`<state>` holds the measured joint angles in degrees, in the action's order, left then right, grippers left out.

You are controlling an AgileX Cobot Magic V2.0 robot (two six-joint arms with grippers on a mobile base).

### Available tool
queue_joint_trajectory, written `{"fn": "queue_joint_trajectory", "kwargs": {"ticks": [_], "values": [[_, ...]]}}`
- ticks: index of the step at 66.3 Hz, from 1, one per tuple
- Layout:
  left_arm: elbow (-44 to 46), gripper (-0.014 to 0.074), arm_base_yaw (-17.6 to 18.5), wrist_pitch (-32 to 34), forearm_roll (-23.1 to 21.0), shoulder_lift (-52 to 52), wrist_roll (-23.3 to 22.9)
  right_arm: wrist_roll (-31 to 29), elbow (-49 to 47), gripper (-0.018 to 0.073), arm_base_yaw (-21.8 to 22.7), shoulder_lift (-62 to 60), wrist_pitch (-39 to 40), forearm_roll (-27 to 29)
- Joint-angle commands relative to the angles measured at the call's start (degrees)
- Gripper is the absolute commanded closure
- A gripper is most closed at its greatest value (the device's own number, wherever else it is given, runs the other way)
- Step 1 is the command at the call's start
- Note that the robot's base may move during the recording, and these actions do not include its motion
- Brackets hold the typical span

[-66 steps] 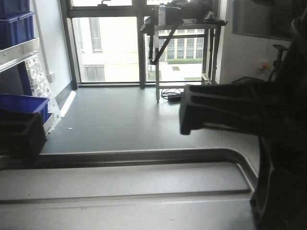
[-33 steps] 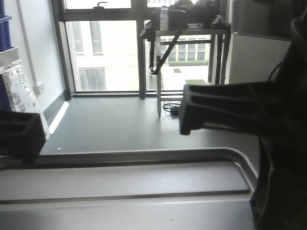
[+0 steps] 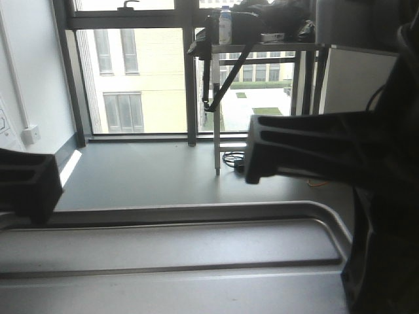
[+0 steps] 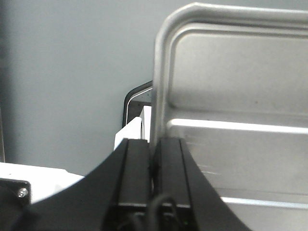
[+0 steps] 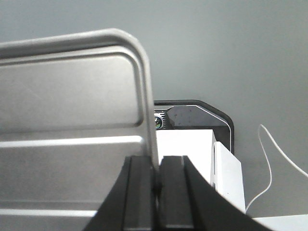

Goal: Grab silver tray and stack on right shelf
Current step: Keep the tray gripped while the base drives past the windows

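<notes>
Silver tray (image 3: 170, 247) fills the front view's bottom, ribbed base showing; wrist views show left gripper (image 4: 154, 142) and right gripper (image 5: 157, 161) pinching its rim.

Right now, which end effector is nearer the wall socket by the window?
Left. The left end effector grips the silver tray on the side facing the wall socket; the right end effector clamps the opposite rim, farther away.

Near end of silver tray (image 3: 163, 248) off-frame
</notes>
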<state>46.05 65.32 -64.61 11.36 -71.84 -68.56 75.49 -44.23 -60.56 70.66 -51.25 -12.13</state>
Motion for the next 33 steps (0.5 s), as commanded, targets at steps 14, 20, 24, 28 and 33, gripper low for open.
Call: {"fn": "queue_joint_trajectory", "kwargs": {"ticks": [14,20,24,28,33], "values": [[1.17,0.0697,0.18,-12.12,1.98,1.28,-0.06,0.23,-1.38,0.0508,0.48,-1.46,-2.56,-3.15],[1.17,0.0697,0.18,-12.12,1.88,1.28,-0.06,0.23,-1.38,0.0508,0.48,-1.46,-2.56,-3.15],[1.17,0.0697,0.18,-12.12,1.88,1.28,-0.06,0.23,-1.38,0.0508,0.48,-1.46,-2.56,-3.15],[1.17,0.0697,0.18,-12.12,1.88,1.28,-0.06,0.23,-1.38,0.0508,0.48,-1.46,-2.56,-3.15],[1.17,0.0697,0.18,-12.12,1.88,1.28,-0.06,0.23,-1.38,0.0508,0.48,-1.46,-2.56,-3.15]]}}
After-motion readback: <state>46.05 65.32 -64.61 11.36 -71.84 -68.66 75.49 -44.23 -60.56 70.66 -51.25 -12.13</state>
